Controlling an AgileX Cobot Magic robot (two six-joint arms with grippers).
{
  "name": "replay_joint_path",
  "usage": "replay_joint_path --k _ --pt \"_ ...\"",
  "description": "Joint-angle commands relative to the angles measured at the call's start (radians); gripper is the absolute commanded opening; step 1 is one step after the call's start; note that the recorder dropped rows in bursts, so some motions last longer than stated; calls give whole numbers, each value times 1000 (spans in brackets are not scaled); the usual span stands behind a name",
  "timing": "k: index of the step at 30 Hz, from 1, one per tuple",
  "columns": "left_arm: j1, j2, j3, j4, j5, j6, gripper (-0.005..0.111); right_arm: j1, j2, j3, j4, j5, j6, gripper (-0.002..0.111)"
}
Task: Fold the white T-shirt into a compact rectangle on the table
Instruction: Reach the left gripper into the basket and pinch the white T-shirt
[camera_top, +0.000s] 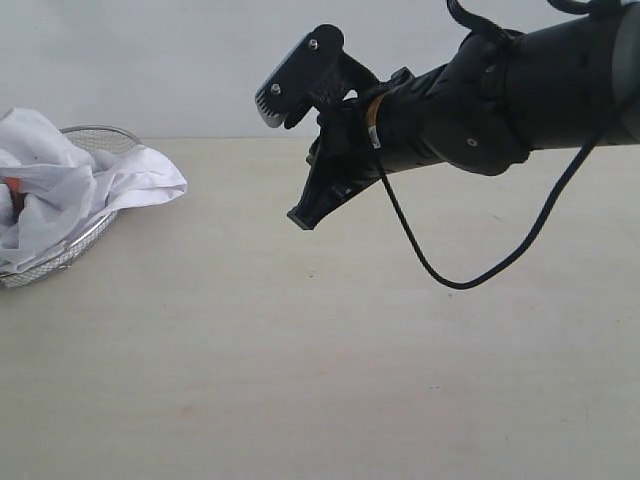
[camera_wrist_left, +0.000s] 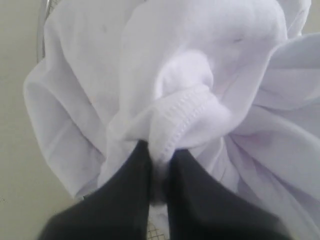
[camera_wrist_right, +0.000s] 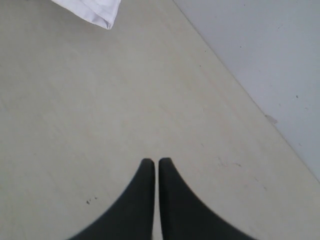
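- The table is a broad, flat, pale beige matte top with small dark specks and faint scuffs.
- A round wire-mesh basket stands on it at the left edge of the exterior view.
- The white T-shirt sits bunched in that basket. One fold spills over the rim toward the table's middle; whether it touches the surface cannot be told.

Wrinkly cloth T-shirt; matt table

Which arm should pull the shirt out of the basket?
Left, probably: left jaws pinch a hem of the white T-shirt in the wire basket. Right jaws hang shut, empty, above the table.
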Motion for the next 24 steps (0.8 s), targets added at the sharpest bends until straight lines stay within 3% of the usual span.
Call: replay_joint_path --k 1,11,17,24 --pt "-4 -9 5 -25 28 -36 4 -5 -6 -5 1 -9 -9 0" --pt "-4 -60 -94 -125 190 -41 4 -5 -6 -5 1 -42 -9 0" --pt "-4 -145 -138 -220 216 -41 4 7 -6 -5 37 -157 77 0" --pt "-4 -212 -155 -292 233 -44 4 120 47 -5 -1 -418 214 0"
